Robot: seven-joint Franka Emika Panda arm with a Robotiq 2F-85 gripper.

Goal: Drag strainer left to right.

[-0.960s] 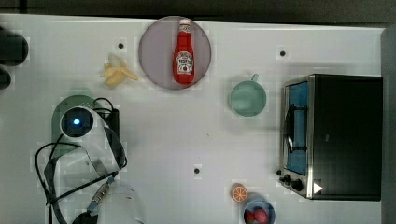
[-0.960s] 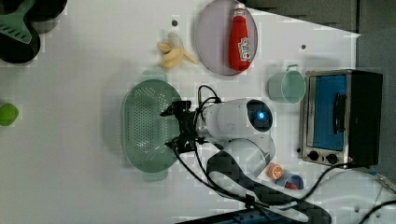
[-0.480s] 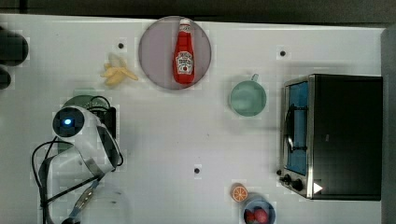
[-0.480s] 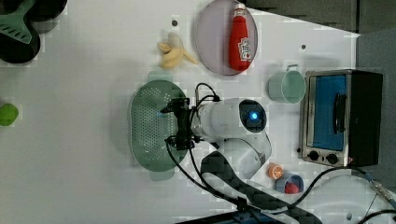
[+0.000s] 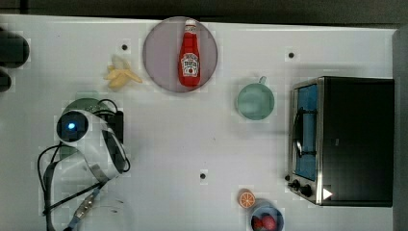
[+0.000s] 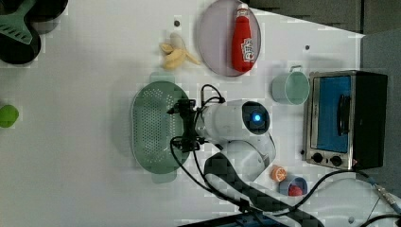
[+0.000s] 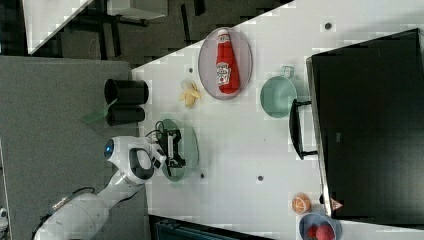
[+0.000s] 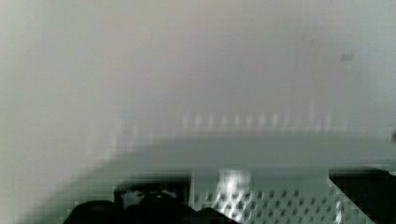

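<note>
Over strainer [image 6: 153, 125], 3 o'clock rim in left view | pincer [image 6: 185, 125] spread wide, empty | advice: hook that rim, keep low, drag slowly toward mug [image 6: 290, 88].

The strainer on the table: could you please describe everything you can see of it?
The pale mint-green oval plastic strainer sits upright on the white table, its bowl dotted with small holes and a flat tab handle at each narrow end. In the left view it lies below the peeled banana and left of the arm. The open black gripper hangs over its right rim; whether it touches the rim I cannot tell. Nothing lies inside it.
</note>
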